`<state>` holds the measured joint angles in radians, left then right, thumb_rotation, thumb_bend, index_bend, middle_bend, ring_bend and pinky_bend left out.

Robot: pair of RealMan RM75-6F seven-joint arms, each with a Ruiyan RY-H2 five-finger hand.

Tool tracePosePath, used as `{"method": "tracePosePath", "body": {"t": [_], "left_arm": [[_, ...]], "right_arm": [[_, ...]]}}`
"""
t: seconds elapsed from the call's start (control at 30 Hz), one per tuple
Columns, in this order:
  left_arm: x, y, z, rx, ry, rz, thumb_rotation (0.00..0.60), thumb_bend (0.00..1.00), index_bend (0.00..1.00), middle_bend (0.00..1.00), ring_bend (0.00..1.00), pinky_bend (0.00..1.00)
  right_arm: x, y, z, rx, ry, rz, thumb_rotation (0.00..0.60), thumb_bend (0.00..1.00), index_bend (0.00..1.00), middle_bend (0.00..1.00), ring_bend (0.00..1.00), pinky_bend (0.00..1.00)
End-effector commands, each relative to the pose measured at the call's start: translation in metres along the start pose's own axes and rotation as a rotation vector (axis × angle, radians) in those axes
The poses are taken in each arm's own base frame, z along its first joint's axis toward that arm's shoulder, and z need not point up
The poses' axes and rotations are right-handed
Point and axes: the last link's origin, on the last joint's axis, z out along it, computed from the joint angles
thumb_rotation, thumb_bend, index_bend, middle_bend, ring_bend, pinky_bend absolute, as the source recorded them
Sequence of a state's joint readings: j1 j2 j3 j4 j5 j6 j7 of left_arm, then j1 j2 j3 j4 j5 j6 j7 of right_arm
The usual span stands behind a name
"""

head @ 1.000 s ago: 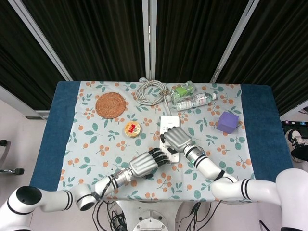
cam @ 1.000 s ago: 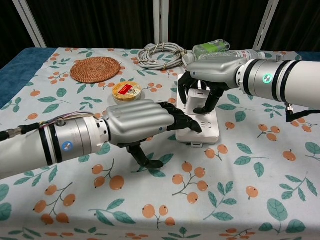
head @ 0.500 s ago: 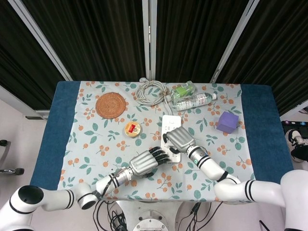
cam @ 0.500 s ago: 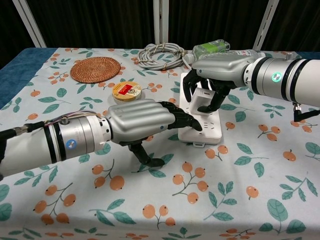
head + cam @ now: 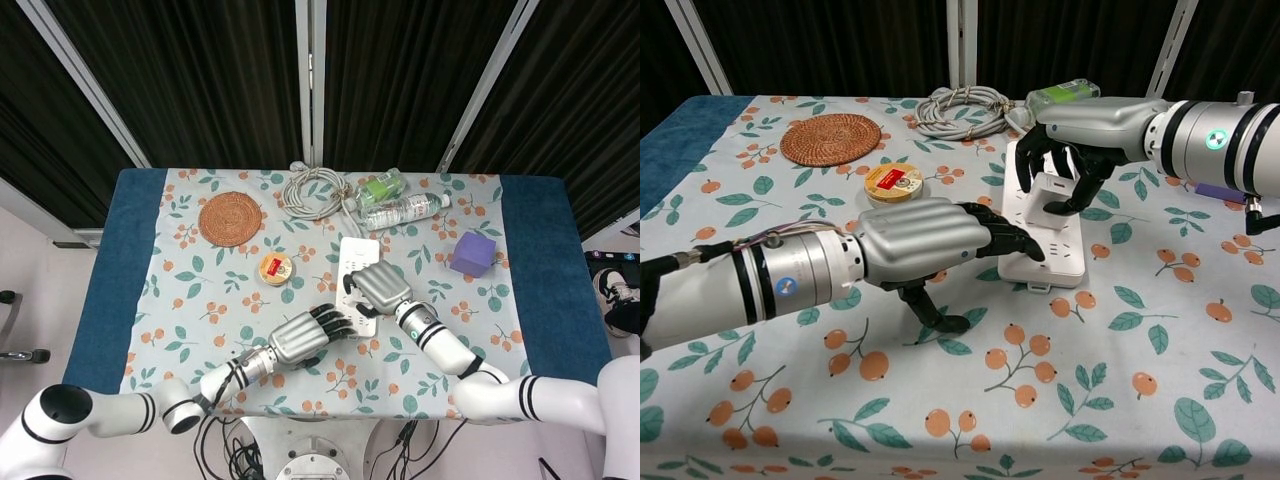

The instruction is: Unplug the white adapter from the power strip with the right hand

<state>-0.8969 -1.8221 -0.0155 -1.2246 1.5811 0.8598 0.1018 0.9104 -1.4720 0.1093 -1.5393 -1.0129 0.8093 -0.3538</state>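
The white power strip point(image 5: 1052, 245) lies mid-table, and its far end shows in the head view point(image 5: 354, 250). My right hand point(image 5: 1080, 140) reaches over it from the right and grips the white adapter point(image 5: 1050, 193) between thumb and fingers. The adapter is tilted, low over the strip's middle; I cannot tell whether its prongs are out of the socket. In the head view the right hand point(image 5: 381, 286) hides the adapter. My left hand point(image 5: 925, 245) lies palm down, its fingertips point(image 5: 1025, 250) pressing the strip's near left edge. It also shows in the head view point(image 5: 303, 337).
A coiled white cable point(image 5: 960, 108) lies behind the strip, with a clear bottle point(image 5: 402, 209) and a green bottle point(image 5: 380, 187) beside it. A round tin point(image 5: 892, 181) and a woven coaster point(image 5: 830, 138) sit to the left. A purple cube point(image 5: 473, 253) stands to the right.
My right hand has shifted right and slightly up with the adapter, which now sits more tilted. The left hand has stayed pressed on the strip.
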Motion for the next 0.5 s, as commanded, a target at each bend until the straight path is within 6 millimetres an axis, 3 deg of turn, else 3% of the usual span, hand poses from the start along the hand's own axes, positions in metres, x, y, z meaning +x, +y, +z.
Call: {"method": "tracePosePath", "body": {"t": [0.03, 0.33, 0.5], "left_arm": [[0.0, 0.0, 0.001, 0.002, -0.002, 0.001, 0.6, 0.26, 0.13, 0.17, 0.11, 0.12], [0.0, -0.001, 0.003, 0.006, -0.004, 0.004, 0.6, 0.26, 0.13, 0.17, 0.11, 0.12], [0.001, 0.0, 0.003, 0.003, -0.002, 0.008, 0.6, 0.26, 0.13, 0.16, 0.11, 0.12]], "right_arm": [[-0.001, 0.002, -0.003, -0.003, 0.001, 0.002, 0.6, 0.59, 0.88, 0.78, 0.57, 0.57], [0.0, 0.01, -0.014, -0.022, 0.015, 0.024, 0.6, 0.63, 0.89, 0.79, 0.58, 0.59], [0.004, 0.008, -0.01, -0.015, 0.026, 0.039, 0.6, 0.63, 0.89, 0.79, 0.58, 0.6]]}}
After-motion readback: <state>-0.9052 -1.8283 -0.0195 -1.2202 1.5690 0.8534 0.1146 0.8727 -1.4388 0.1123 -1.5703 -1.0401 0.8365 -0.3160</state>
